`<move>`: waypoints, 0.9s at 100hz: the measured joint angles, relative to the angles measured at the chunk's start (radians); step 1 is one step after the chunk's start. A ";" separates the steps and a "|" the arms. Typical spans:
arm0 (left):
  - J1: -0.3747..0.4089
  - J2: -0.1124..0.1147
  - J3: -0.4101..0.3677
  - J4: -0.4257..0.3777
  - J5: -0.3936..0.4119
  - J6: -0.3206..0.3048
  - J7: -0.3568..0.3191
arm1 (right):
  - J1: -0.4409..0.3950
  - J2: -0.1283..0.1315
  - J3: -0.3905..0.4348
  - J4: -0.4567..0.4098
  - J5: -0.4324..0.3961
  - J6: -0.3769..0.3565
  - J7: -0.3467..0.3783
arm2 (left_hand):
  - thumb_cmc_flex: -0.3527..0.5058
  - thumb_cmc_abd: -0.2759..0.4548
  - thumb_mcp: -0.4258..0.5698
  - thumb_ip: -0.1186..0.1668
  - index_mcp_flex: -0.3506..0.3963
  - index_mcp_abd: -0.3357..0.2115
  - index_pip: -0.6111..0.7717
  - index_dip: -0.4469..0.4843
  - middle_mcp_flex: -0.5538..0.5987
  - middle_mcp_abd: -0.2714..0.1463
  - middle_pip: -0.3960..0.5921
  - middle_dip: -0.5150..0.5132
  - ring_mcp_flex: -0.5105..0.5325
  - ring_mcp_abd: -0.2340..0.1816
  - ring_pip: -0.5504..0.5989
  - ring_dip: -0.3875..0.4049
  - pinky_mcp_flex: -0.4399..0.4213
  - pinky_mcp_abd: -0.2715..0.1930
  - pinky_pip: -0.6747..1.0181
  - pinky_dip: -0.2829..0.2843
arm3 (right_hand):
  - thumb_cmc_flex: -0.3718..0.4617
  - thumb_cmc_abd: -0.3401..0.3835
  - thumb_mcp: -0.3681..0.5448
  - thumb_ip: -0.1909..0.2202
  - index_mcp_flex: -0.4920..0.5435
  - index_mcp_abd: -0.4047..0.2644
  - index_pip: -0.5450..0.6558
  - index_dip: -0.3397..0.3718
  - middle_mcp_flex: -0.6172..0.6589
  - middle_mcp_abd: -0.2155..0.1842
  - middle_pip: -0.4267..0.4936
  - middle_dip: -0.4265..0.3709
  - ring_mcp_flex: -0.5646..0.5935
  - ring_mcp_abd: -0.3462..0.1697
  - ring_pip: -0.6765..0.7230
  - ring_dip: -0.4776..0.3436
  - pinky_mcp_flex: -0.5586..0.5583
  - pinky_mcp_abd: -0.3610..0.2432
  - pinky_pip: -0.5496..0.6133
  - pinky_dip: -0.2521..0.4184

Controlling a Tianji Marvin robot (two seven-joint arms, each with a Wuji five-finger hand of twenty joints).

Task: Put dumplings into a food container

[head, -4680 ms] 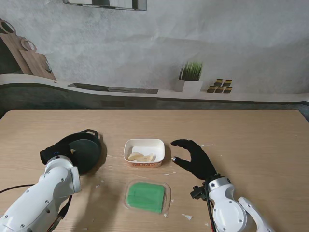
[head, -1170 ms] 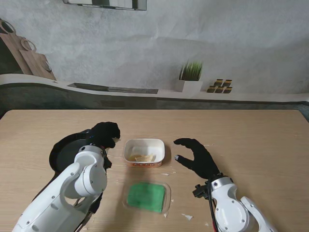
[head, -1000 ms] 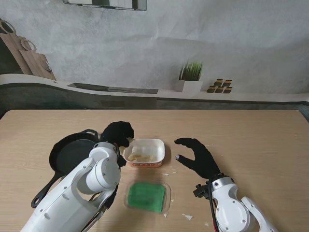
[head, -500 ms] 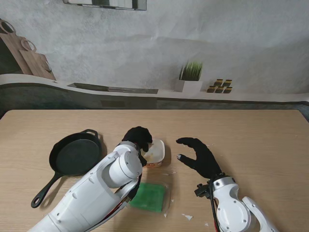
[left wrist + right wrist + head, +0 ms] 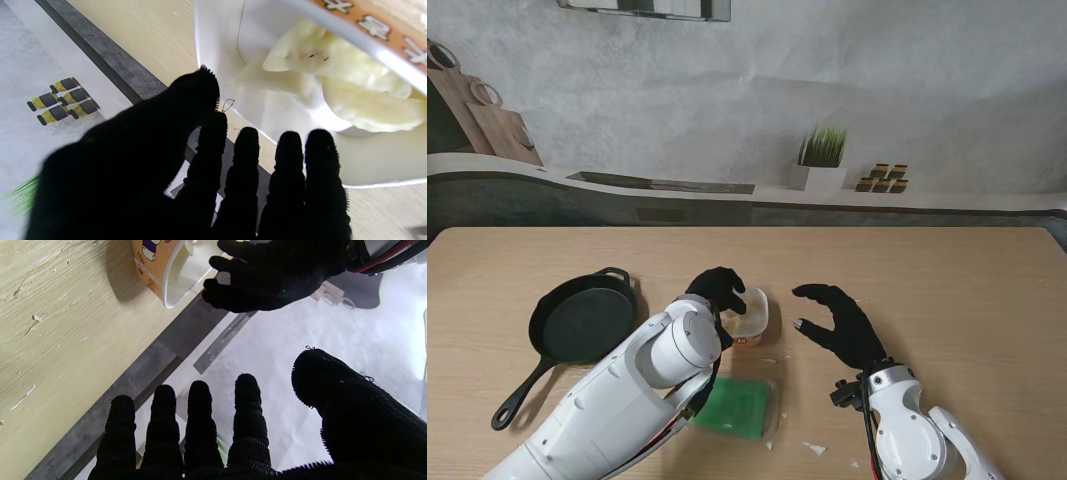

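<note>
Left hand [image 5: 718, 288] now over container [image 5: 759, 312]

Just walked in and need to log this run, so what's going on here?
The robot is loading dumplings into a food container. Its left hand is over the white container with fingers apart and nothing seen in its grasp; the left wrist view shows dumplings lying inside. The right hand hovers open just right of the container, holding nothing. A black skillet sits to the left, and a green-lined lid lies nearer to me than the container.
</note>
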 measured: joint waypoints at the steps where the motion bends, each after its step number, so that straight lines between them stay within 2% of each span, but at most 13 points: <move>1: 0.001 0.000 -0.001 -0.001 0.000 -0.002 0.001 | 0.000 0.000 0.000 0.000 0.000 0.000 0.000 | 0.000 0.000 0.000 0.000 0.000 0.000 -0.013 -0.002 -0.005 0.000 -0.004 -0.002 -0.007 0.000 -0.002 -0.006 -0.010 0.000 -0.002 0.002 | 0.000 0.000 0.000 0.000 0.000 0.000 0.000 0.000 0.000 0.000 0.000 0.000 0.000 0.000 0.000 0.000 0.000 0.000 0.000 0.000; 7: 0.009 0.005 -0.008 -0.009 0.011 -0.027 0.004 | 0.000 0.000 0.000 0.000 -0.002 0.000 0.001 | -0.020 0.028 -0.012 0.000 -0.025 0.000 -0.037 -0.022 -0.036 0.001 -0.016 -0.023 -0.053 0.006 -0.025 -0.017 -0.073 -0.001 -0.021 0.005 | 0.000 0.000 0.000 0.000 0.000 0.000 0.000 0.000 0.000 0.000 0.000 0.000 0.000 0.000 0.000 0.000 0.000 0.000 0.000 0.000; 16: 0.041 0.025 -0.034 -0.050 0.077 -0.111 -0.003 | 0.001 0.000 -0.001 0.001 -0.002 0.000 0.001 | -0.060 0.075 -0.057 0.000 -0.047 0.000 -0.077 -0.049 -0.047 0.001 -0.015 -0.024 -0.080 0.008 -0.028 -0.017 -0.149 0.011 -0.040 0.015 | 0.000 0.000 0.000 0.000 0.000 0.000 0.000 0.000 0.000 0.000 0.000 0.000 0.000 0.000 0.000 0.000 0.000 0.000 0.000 0.000; 27: 0.110 0.082 -0.093 -0.174 0.241 -0.199 -0.111 | 0.001 0.001 -0.002 0.001 -0.004 0.002 0.003 | -0.109 0.165 -0.131 0.000 -0.049 -0.014 -0.083 -0.059 -0.038 0.001 0.007 -0.008 -0.090 0.012 -0.022 0.005 -0.194 0.041 -0.051 0.017 | 0.000 0.000 0.000 0.000 0.000 0.000 0.000 0.000 0.000 0.000 0.000 0.000 0.000 0.000 0.000 0.000 0.000 0.000 0.000 0.000; 34: 0.171 0.123 -0.158 -0.248 0.378 -0.321 -0.167 | 0.001 0.002 -0.005 -0.002 -0.013 0.007 0.005 | -0.127 0.211 -0.157 0.012 -0.047 -0.024 -0.081 -0.060 -0.009 0.001 0.045 0.041 -0.088 0.012 0.006 0.036 -0.202 0.052 -0.051 0.029 | 0.000 0.000 0.000 0.000 0.000 0.000 0.000 0.000 0.000 0.001 0.000 0.000 0.000 0.000 0.000 0.000 0.000 0.000 0.000 0.000; 45: 0.289 0.149 -0.303 -0.286 0.489 -0.585 -0.111 | -0.001 0.006 -0.013 -0.012 -0.035 0.021 0.012 | -0.120 0.286 -0.197 0.012 -0.026 -0.034 -0.080 -0.060 0.044 -0.020 0.092 0.113 -0.048 -0.007 0.049 0.074 -0.202 0.061 -0.050 0.043 | 0.003 0.000 0.011 0.000 0.000 0.000 0.000 0.000 0.000 0.011 0.000 0.000 0.000 0.000 0.000 0.000 0.000 0.000 0.000 0.000; 53: 0.375 0.172 -0.397 -0.321 0.567 -0.678 -0.133 | -0.003 0.010 -0.020 -0.026 -0.057 0.049 0.025 | -0.134 0.311 -0.230 0.012 -0.018 -0.033 -0.045 -0.029 0.076 -0.027 0.121 0.165 -0.024 -0.007 0.074 0.099 -0.202 0.064 -0.050 0.057 | 0.012 0.000 0.016 0.000 0.000 0.017 0.011 0.000 0.000 0.011 0.002 0.002 0.000 0.000 0.001 0.002 0.000 0.000 0.000 0.000; 61: 0.453 0.198 -0.477 -0.348 0.672 -0.739 -0.166 | -0.012 0.016 -0.021 -0.049 -0.118 0.081 0.053 | -0.122 0.313 -0.263 0.012 0.052 -0.039 0.028 0.018 0.095 -0.037 0.123 0.187 -0.024 -0.009 0.076 0.100 -0.216 0.065 -0.050 0.064 | 0.012 0.000 0.016 0.000 -0.001 0.037 0.036 0.002 0.001 0.011 0.014 0.006 0.004 0.012 0.027 0.012 0.001 0.000 0.001 0.000; 68: 0.508 0.216 -0.530 -0.348 0.705 -0.819 -0.165 | -0.028 0.023 -0.020 -0.072 -0.155 0.101 0.065 | -0.115 0.298 -0.314 0.012 0.119 -0.059 0.066 0.025 0.096 -0.037 0.108 0.186 -0.025 -0.017 0.070 0.100 -0.242 0.065 -0.093 0.064 | 0.012 -0.009 0.015 0.000 0.000 0.066 0.048 0.010 0.010 0.015 0.023 0.012 0.013 0.024 0.052 0.026 0.010 0.000 0.004 0.004; 73: 0.537 0.226 -0.557 -0.341 0.723 -0.889 -0.161 | -0.048 0.028 -0.014 -0.101 -0.164 0.125 0.097 | -0.127 0.289 -0.339 0.012 0.158 -0.096 0.105 0.025 0.107 -0.042 0.094 0.176 -0.026 -0.033 0.058 0.100 -0.267 0.065 -0.125 0.064 | 0.012 -0.008 0.015 0.000 0.000 0.097 0.059 0.013 0.021 0.030 0.045 0.019 0.013 0.043 0.087 0.044 0.023 0.002 0.016 0.013; 79: 0.563 0.236 -0.581 -0.330 0.786 -0.964 -0.156 | -0.080 0.036 0.000 -0.145 -0.211 0.151 0.142 | -0.111 0.266 -0.358 0.012 0.183 -0.140 0.155 0.025 0.108 -0.074 0.085 0.169 -0.028 -0.064 0.046 0.100 -0.292 0.065 -0.165 0.064 | 0.012 -0.007 0.013 0.000 0.013 0.133 0.072 0.022 0.043 0.041 0.072 0.029 0.025 0.063 0.140 0.066 0.042 0.013 0.040 0.029; 85: 0.584 0.247 -0.590 -0.321 0.867 -0.979 -0.148 | -0.112 0.045 0.011 -0.181 -0.321 0.158 0.162 | -0.121 0.264 -0.358 0.010 0.211 -0.156 0.162 0.014 0.114 -0.082 0.063 0.147 -0.040 -0.066 0.023 0.082 -0.297 0.065 -0.215 0.064 | 0.012 -0.007 0.011 0.000 0.038 0.171 0.086 0.024 0.073 0.054 0.094 0.037 0.038 0.074 0.174 0.086 0.060 0.022 0.068 0.048; 90: 0.600 0.254 -0.590 -0.310 0.874 -0.971 -0.138 | -0.136 0.054 0.015 -0.203 -0.400 0.169 0.167 | -0.132 0.280 -0.367 0.001 0.224 -0.158 0.162 -0.001 0.117 -0.083 0.042 0.125 -0.058 -0.073 -0.003 0.055 -0.301 0.065 -0.253 0.041 | 0.012 -0.007 0.009 0.000 0.063 0.200 0.091 0.024 0.094 0.069 0.110 0.045 0.061 0.097 0.205 0.100 0.068 0.024 0.093 0.065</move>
